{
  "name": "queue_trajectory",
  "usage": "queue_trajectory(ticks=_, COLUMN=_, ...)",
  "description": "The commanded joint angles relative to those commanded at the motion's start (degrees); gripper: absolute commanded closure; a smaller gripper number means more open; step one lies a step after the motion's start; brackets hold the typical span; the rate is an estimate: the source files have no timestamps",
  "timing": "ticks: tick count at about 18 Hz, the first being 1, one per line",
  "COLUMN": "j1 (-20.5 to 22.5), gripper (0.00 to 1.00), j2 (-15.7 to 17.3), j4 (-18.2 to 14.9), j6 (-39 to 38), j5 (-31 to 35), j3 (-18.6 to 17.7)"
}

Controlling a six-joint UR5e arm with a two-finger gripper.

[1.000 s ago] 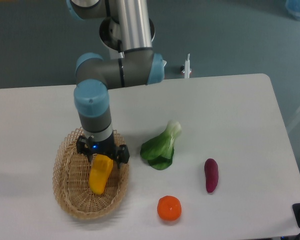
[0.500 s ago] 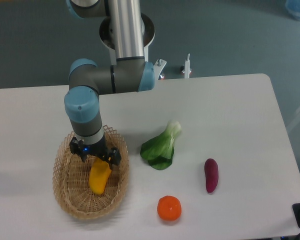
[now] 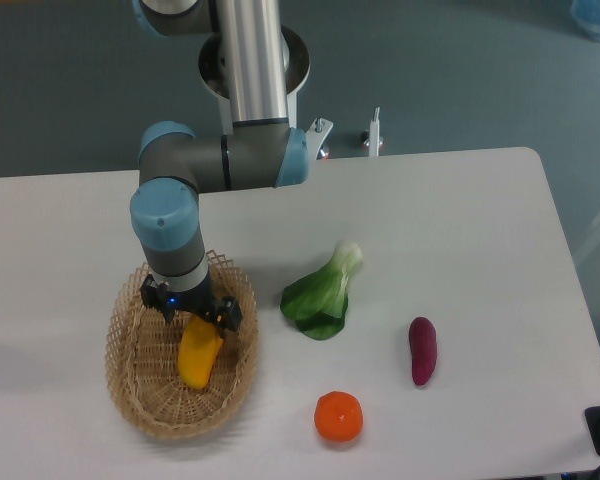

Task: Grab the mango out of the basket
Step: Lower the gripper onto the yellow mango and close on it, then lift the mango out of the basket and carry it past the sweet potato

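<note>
The arm (image 3: 250,60) is a polished silver tube with grey joints and light-blue caps, filling the upper left of the frame. Its black gripper (image 3: 192,310) shows a small blue light.

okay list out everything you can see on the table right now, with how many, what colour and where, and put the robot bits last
basket: one, light tan wicker, front left of the table
mango: one, yellow-orange, lying in the basket, upper end under the gripper
bok choy: one, green leaves with a pale stem, middle of the table, right of the basket
orange: one, orange, near the front edge, below the bok choy
purple vegetable: one, dark purple, oblong, right of the orange
table: one, white
arm: one, silver and grey with light blue joints, reaching down from the back into the basket
gripper: one, black, at the mango's upper end; whether the fingers are shut on it cannot be told
</note>
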Motion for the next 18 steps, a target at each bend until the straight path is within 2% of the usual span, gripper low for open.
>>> queue_trajectory(ticks=2, j1=0.1, gripper=0.31, j2=0.3, j4=0.0, j6=0.0, j5=0.0, j3=0.0)
queue_trajectory(ticks=5, j1=0.2, gripper=0.36, j2=0.4, j4=0.1, j6=0.0, j5=0.0, j3=0.1)
queue_trajectory(ticks=6, j1=0.2, gripper=0.41, j2=0.4, j4=0.0, j6=0.0, j5=0.0, j3=0.1)
queue_trajectory(ticks=9, j1=0.5, gripper=0.42, j2=1.1, j4=0.0, j6=0.1, j5=0.0, j3=0.3)
queue_trajectory(ticks=14, j1=3.6, gripper=0.42, j2=5.6, j4=-0.5, j6=0.7, j5=-0.4, j3=1.9)
queue_trajectory(ticks=18, j1=6.1, gripper=0.42, j2=7.1, j4=-1.4, j6=3.4, j5=-0.3, j3=5.8)
